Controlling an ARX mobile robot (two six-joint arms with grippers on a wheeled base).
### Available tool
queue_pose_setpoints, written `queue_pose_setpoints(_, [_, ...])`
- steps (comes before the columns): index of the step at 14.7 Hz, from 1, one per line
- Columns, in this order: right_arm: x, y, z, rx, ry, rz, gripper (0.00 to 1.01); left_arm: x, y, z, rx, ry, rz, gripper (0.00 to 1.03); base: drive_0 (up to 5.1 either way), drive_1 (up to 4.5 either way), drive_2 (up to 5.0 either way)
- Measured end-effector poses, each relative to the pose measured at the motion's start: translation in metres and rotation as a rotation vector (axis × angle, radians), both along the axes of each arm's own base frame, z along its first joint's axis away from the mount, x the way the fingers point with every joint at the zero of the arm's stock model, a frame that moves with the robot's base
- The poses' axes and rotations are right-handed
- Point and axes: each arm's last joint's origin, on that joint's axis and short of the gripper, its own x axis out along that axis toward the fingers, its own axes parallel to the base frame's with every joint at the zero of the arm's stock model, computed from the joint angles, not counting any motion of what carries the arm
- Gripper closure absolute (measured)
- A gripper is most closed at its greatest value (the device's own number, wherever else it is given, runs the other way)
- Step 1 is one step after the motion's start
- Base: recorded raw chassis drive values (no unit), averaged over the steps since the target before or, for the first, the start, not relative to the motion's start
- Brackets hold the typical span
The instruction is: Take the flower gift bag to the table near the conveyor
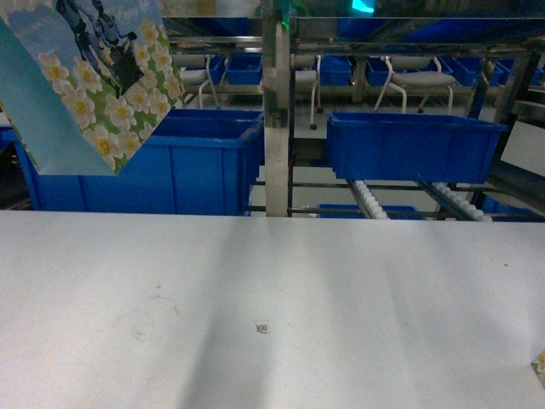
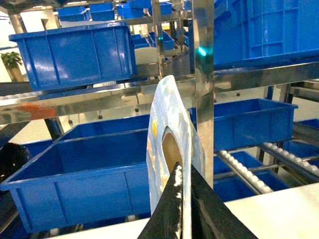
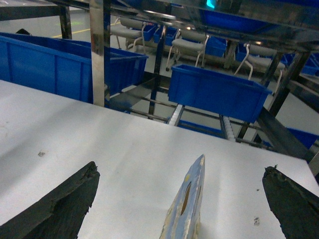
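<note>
Head view: the flower gift bag (image 1: pixel 89 81) hangs tilted in the upper left, lifted clear above the white table (image 1: pixel 272 341), in front of a blue bin (image 1: pixel 170 166). A small black code mark (image 1: pixel 262 328) sits on the tabletop. Behind, the conveyor (image 1: pixel 375 204) shows white rollers under another blue bin (image 1: pixel 413 145).

Left wrist view: the left gripper (image 2: pixel 183 209) is clamped on the bag's thin edge (image 2: pixel 169 144), 2 dark fingers (image 2: pixel 172 204) pinching it.

Right wrist view: the right gripper (image 3: pixel 179 199) is spread wide, its fingers (image 3: pixel 60 204) well apart, with a second paper bag edge (image 3: pixel 187 209) standing between them, untouched.
</note>
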Motion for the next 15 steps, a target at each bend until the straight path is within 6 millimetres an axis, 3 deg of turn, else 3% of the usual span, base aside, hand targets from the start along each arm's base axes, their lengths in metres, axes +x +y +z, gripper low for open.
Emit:
queue_pose_setpoints(3, [0.001, 0.007, 0.000, -0.006, -0.008, 0.021, 0.03, 0.000, 0.000, 0.000, 0.000, 0.000, 0.000, 1.01, 0.0, 0.00, 0.0])
queue_pose_setpoints(5, [0.005, 0.005, -0.003, -0.018, 0.025, -0.052, 0.03, 0.000, 0.000, 0.000, 0.000, -0.001, 0.000, 1.01, 0.0, 0.00, 0.0])
queue_pose_setpoints(12, [0.005, 0.005, -0.002, -0.022, 0.016, -0.052, 0.03, 0.002, 0.004, 0.000, -0.010, -0.030, 0.014, 1.01, 0.0, 0.00, 0.0])
queue_pose_setpoints(15, [0.005, 0.004, -0.002, -0.022, 0.016, -0.053, 0.03, 0.016, 0.025, -0.040, 0.007, 0.055, 0.120, 1.01, 0.0, 0.00, 0.0])
